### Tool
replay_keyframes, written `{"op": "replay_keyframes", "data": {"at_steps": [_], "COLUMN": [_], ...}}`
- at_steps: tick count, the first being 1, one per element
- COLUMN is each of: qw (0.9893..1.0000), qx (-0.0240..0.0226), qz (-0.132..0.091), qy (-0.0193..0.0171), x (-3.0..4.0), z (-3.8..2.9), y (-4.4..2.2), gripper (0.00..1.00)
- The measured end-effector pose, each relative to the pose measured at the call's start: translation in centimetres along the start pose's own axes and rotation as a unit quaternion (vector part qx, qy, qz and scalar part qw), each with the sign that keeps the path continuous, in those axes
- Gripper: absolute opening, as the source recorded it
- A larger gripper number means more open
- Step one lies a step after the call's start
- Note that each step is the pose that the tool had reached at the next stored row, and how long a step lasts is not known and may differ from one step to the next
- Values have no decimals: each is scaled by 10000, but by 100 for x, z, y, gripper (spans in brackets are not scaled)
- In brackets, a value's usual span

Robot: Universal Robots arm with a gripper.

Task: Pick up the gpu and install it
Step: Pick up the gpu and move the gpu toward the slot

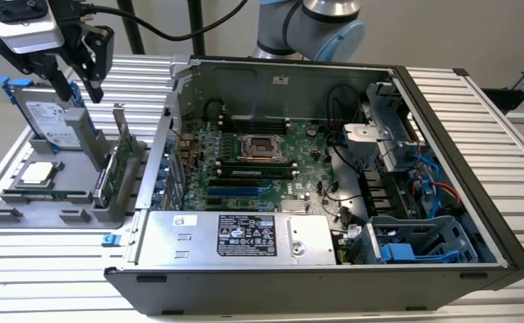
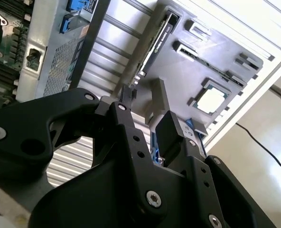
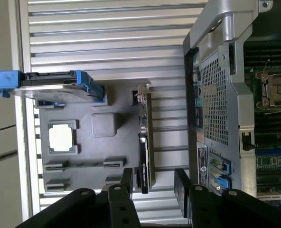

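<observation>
The gpu [image 1: 118, 160] stands on edge in a grey holder tray [image 1: 28, 217] at the exterior view's left, its green board and silver bracket upright. My gripper [image 1: 81, 93] hangs open and empty above the tray, a little higher than the card's top and toward the hard drive side. In the first wrist view the gpu [image 3: 144, 142] appears edge-on, with its far end lying in line with the gap of my gripper [image 3: 154, 183]. The second wrist view has the gpu [image 2: 155, 45] beyond my gripper [image 2: 147, 111], whose black fingers [image 2: 168, 127] stand apart.
A silver hard drive [image 1: 54, 121] with blue frame and a processor chip [image 1: 35, 173] share the tray. The open computer case [image 1: 333, 286] lies at the exterior view's right, motherboard [image 1: 243, 155] exposed, power supply [image 1: 235, 235] at its near side. All rest on a ribbed metal table [image 1: 46, 269].
</observation>
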State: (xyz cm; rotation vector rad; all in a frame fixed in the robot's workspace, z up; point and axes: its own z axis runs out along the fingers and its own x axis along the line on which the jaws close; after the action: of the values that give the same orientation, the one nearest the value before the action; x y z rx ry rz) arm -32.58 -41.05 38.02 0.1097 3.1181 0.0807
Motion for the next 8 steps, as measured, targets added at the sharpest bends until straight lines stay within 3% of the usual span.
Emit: {"op": "replay_keyframes", "data": {"at_steps": [8], "qw": [10000], "qx": [0], "qz": [0], "qy": [0], "x": [0], "z": [16], "y": [-1], "gripper": [100]}}
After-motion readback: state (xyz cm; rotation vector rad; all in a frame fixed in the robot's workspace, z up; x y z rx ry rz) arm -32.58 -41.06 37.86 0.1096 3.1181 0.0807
